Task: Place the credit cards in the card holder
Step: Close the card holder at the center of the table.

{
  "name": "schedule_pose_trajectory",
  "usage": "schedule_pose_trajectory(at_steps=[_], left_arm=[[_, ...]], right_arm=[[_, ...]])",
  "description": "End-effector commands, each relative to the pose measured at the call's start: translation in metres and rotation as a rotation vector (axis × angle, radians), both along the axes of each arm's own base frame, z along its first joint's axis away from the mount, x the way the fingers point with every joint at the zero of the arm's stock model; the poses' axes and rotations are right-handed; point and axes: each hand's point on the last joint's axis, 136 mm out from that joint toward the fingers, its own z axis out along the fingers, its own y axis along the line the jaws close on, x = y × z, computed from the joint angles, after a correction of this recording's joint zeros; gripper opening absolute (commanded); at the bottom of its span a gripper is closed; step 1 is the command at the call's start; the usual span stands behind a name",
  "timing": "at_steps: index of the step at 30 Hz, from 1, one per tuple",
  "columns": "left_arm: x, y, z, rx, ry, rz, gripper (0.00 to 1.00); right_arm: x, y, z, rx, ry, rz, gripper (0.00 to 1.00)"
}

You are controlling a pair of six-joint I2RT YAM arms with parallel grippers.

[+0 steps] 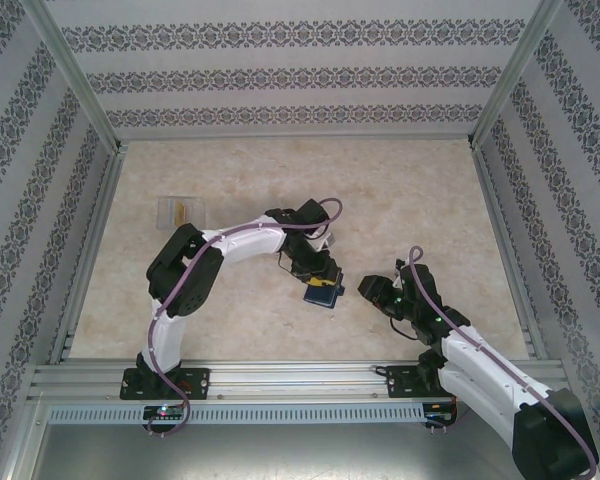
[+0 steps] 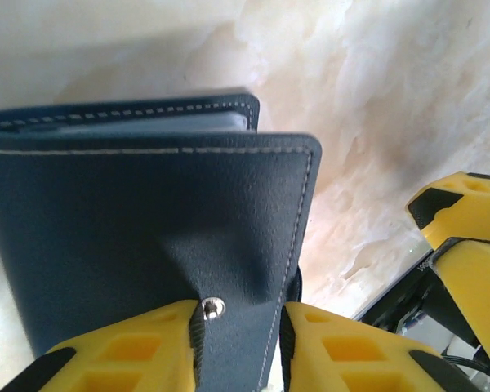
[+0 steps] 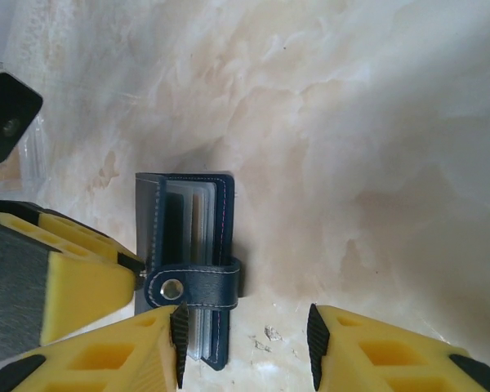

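Small dark navy-blue stitched bifold card holder [image 3: 184, 245] stands on its edge near the middle of the beige marbled table [image 3: 351, 163], between the two arms. The cover is folded over. Its navy clasp tab [image 3: 198, 286] wraps round the open side, and the round metal snap [image 3: 173, 287] is pressed home, so the holder is fastened. Clear sleeves [image 3: 198, 220] show between the covers; I see no card in them.

Left gripper [image 2: 241, 347]: yellow fingers [image 2: 147, 351] closed on the tab end of the holder, with the leather smooth between the pads. Judgement: this grip props the holder upright and steady so the other arm can work the clasp.

Right gripper [image 3: 245, 347]: jaws apart, nothing clamped. The holder's near end sits at their mouth, just beside one pad. Judgement: it is lining up on the tab to pop the snap.

Credit cards [image 1: 183, 209]: a yellow-orange strip inside the clear plastic box [image 1: 170, 215] at the far left of the table, well apart from the holder; the count cannot be told.

Judgement: early in the task, as the holder has to be opened before any card goes in. Risk: the holder twists or tips when the tab is pulled.
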Motion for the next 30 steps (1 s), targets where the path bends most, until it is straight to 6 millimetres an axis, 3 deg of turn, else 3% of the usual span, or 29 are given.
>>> schedule_pose_trajectory(at_steps=[1,8,18,26,30], left_arm=[[-0.013,-0.006,-0.002,0.012,0.033,-0.044,0.31],[-0.015,-0.013,-0.002,-0.002,0.043,-0.056,0.25],[-0.014,-0.022,0.016,-0.053,0.020,-0.075,0.32],[-0.016,-0.021,0.009,-0.051,0.029,-0.068,0.32],[-0.017,-0.020,0.005,-0.052,0.033,-0.064,0.32]], right_arm=[[-0.001,0.000,0.000,0.005,0.003,0.014,0.46],[-0.002,-0.001,-0.001,0.007,0.006,0.014,0.46],[0.003,0.008,0.006,0.021,0.013,0.055,0.44],[0.019,0.021,0.012,0.034,0.042,0.120,0.47],[0.023,0.028,0.000,0.046,0.102,0.141,0.43]])
